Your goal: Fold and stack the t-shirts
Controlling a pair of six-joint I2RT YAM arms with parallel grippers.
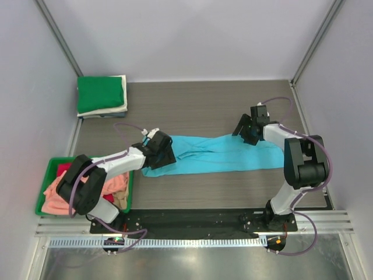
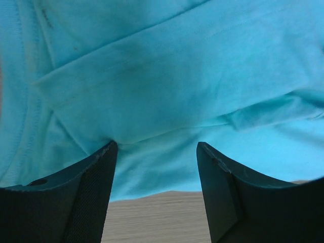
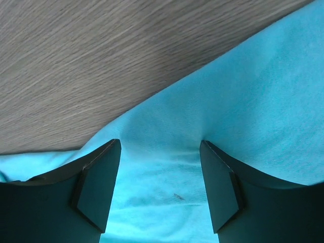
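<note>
Several shirts (image 1: 65,189) fill the green bin (image 1: 52,161); left claw (image 2: 157,148) and right claw (image 3: 161,144) gape open.

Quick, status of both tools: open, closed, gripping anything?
Left tool: open, holding nothing, just above the sky-blue t-shirt.
Right tool: open, holding nothing, above the same shirt.

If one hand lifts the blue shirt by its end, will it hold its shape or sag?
Probably sag: the blue shirt lies in soft creased folds, so it looks floppy. Likely light, the cloth looking thin. Pushed, it would probably bunch up rather than slide whole.
</note>
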